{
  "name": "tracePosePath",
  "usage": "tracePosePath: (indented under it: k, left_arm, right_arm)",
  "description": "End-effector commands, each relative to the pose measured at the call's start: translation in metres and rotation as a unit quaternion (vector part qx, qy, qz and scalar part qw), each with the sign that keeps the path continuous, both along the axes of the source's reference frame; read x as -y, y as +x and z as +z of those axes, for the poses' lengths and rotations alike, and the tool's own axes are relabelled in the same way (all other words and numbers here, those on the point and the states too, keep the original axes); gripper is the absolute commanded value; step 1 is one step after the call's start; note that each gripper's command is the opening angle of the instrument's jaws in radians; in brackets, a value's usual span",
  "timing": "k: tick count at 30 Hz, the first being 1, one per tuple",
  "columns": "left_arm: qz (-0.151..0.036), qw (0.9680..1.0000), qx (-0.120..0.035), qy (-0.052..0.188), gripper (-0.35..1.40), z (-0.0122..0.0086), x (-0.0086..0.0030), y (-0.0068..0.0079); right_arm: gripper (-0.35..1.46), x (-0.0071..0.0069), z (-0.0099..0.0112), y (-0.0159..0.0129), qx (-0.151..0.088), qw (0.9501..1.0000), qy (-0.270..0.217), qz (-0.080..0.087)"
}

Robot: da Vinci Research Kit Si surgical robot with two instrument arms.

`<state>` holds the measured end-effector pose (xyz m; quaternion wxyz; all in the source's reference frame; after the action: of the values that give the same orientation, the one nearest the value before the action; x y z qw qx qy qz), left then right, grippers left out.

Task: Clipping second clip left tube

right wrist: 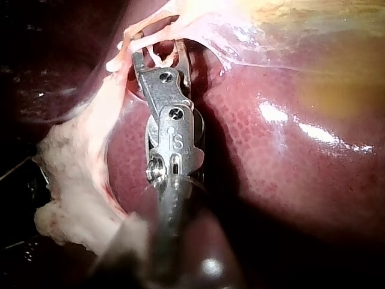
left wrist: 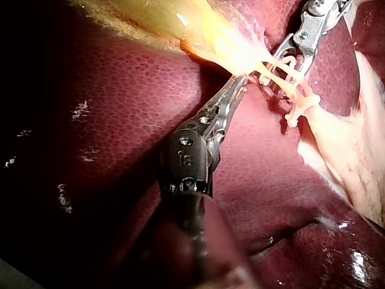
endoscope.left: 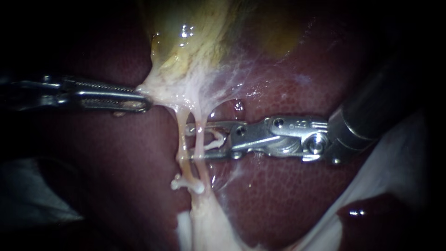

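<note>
My right instrument [endoscope.left: 189,141] has its jaws open with a white clip [endoscope.left: 214,139] loaded, not yet closed; the left tube [endoscope.left: 182,118] crosses between them near their tips; a first clip [endoscope.left: 186,184] already sits lower on it; my left instrument [endoscope.left: 145,101] is clamped on gallbladder [endoscope.left: 186,56] tissue above.

Maroon liver [endoscope.left: 288,200] with fine pale netted mottling, yellow-green gallbladder [endoscope.left: 200,42], cream-pink tubes [endoscope.left: 182,118], white clip [endoscope.left: 187,184], silver right instrument [endoscope.left: 193,141], shaft perhaps black.

Left tube [endoscope.left: 182,139]: thin, pale, taut. White clip [endoscope.left: 187,184] shut across it low down. Second clip [endoscope.left: 214,138] open in my right instrument [endoscope.left: 189,139]'s jaws, just beside.
</note>
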<state>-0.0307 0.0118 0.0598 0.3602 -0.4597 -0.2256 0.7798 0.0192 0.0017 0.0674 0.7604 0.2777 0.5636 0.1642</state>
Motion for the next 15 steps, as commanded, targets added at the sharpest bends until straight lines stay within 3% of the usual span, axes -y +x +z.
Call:
tracePosePath:
  k: [1, 15]
  left_arm:
    - [0.0, 1.0, 0.0, 0.0, -0.35, 0.0, 0.0, 0.0]
    - [0.001, 1.0, 0.0, 0.0, -0.35, 0.0004, -0.0003, 0.0002]
  right_arm:
    - [0.27, 0.0, 0.0, -0.0002, -0.001, 1.0, 0.0, -0.001]
    - [0.41, -0.0011, 0.0018, -0.0075, -0.007, 0.9998, 0.0, -0.017]
